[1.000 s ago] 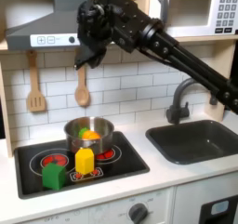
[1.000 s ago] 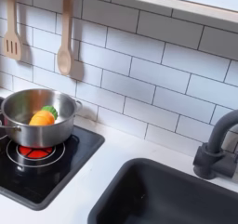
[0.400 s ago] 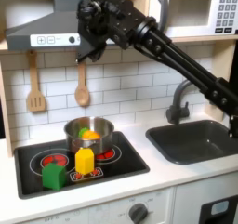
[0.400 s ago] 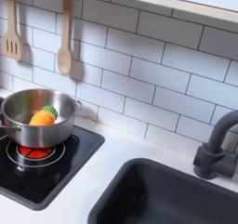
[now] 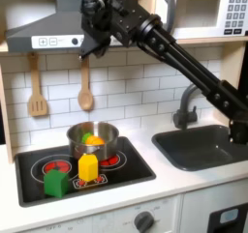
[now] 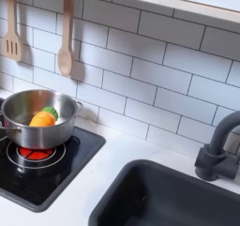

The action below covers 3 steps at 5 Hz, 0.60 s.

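Up high, first exterior view:
Arm: the black robot arm reaches from the right edge up to left of centre, level with the grey range hood.
Gripper: the black gripper hangs above the stove, well apart from everything below; whether its fingers are spread or pressed together I cannot tell.
Pot: the round silver metal pot sits on the far right burner of the black toy stove, with an orange ball-shaped toy and a bit of green inside.
Blocks: a yellow plastic block stands just near of the pot; a green plastic block lies to its left.
Wall: a wooden spatula and a wooden spoon hang on the white tiles.
Right side: a dark sink with a dark tap.

Second exterior view:
Pot: the silver pot is at the left on the stove, the orange toy inside.
Wall: spatula and spoon hang far left.
Sink: basin near right, tap at the right edge.
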Each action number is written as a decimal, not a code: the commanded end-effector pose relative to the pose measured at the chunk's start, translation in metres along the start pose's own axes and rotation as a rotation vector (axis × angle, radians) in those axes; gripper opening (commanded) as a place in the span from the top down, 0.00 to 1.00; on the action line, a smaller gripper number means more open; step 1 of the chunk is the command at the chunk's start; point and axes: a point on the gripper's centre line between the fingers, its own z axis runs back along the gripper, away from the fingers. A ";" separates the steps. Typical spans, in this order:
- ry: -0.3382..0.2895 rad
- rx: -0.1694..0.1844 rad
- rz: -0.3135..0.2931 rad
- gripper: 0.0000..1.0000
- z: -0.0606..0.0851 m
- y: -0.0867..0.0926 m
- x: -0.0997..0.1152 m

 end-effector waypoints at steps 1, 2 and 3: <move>-0.008 -0.013 0.012 1.00 -0.003 -0.001 0.009; -0.009 -0.018 0.007 1.00 -0.002 -0.003 0.010; -0.006 -0.028 0.018 1.00 -0.006 -0.002 0.015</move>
